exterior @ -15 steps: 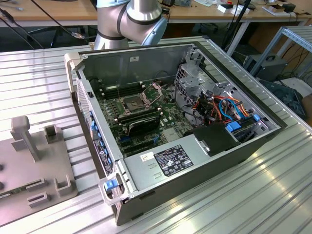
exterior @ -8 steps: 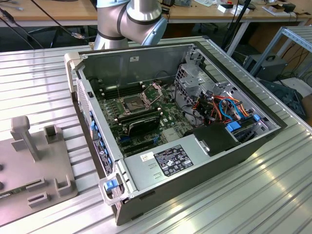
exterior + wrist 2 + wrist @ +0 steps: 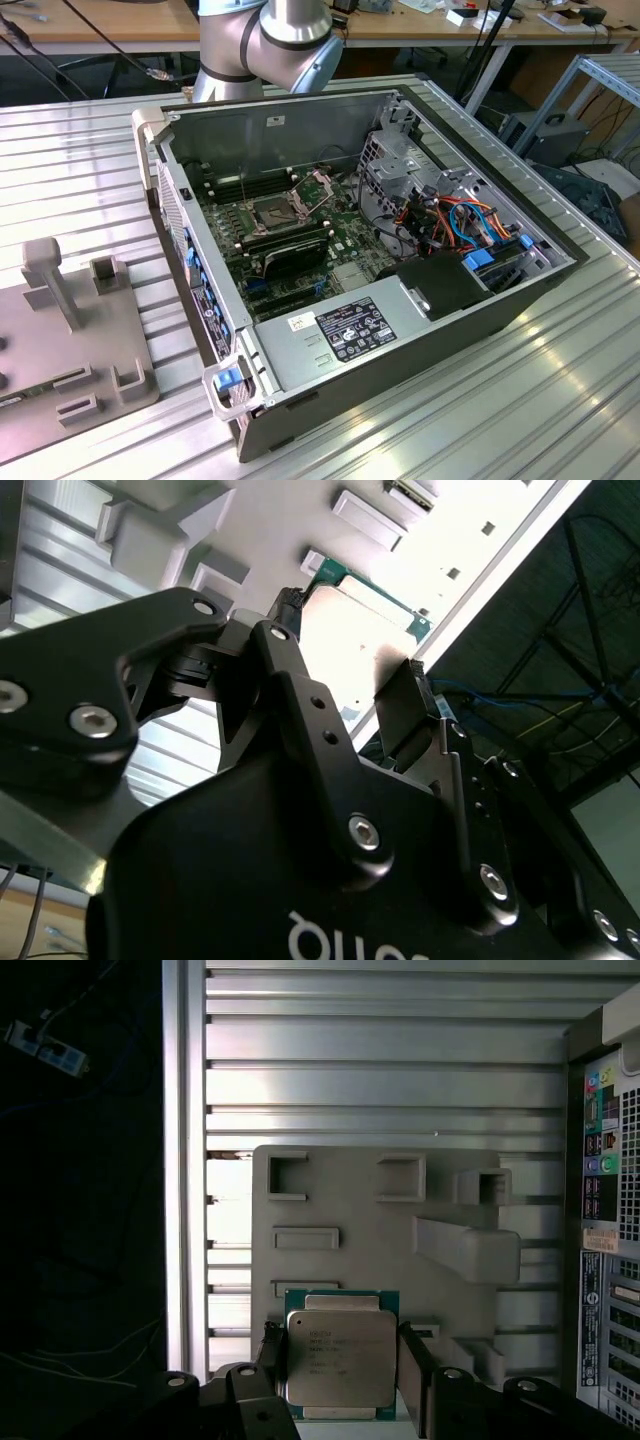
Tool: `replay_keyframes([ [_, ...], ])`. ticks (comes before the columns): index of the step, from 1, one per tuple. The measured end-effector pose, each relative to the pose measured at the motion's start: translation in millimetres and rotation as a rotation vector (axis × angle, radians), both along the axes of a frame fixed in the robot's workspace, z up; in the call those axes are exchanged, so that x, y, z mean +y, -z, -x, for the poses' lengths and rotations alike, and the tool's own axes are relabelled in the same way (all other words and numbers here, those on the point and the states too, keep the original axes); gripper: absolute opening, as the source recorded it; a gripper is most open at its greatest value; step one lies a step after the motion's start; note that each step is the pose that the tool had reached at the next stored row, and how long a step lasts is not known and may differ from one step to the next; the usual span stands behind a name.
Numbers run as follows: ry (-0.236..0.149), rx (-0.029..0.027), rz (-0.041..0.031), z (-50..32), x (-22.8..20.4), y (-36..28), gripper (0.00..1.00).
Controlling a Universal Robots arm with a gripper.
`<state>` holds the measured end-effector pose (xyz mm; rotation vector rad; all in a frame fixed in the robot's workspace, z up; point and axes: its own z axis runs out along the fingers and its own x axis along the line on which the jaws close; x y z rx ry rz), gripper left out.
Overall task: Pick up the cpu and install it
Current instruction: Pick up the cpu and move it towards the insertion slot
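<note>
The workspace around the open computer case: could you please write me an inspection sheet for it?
Surface: ribbed aluminium table, carrying an open computer case and a grey fixture plate.
Job's things: cpu, silver top up, over the fixture plate; socket inside the case stands open.
Clutter: nothing seen.
End effector: straddles the cpu in the second wrist view; the cpu is held between the fingers.
Cables: orange and blue cables bundled inside the case, toward the exterior view's right.
Surroundings: wooden benches behind the table; metal rack at the exterior view's right; robot arm behind the case.
</note>
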<state>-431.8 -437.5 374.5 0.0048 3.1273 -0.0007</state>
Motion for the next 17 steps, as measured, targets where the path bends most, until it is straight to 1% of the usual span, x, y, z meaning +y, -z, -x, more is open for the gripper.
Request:
replay_keyframes([
  [7,0.0,0.0001,0.0,-6.5,0.0,0.0,0.55],
  [12,0.0,0.0,0.0001,-16.3,0.0,0.0,0.55],
  [15,0.0,0.0001,0.0001,-24.9,0.0,0.0,0.55],
  [17,0.0,-0.0001,0.0,-27.8,0.0,0.0,0.55],
])
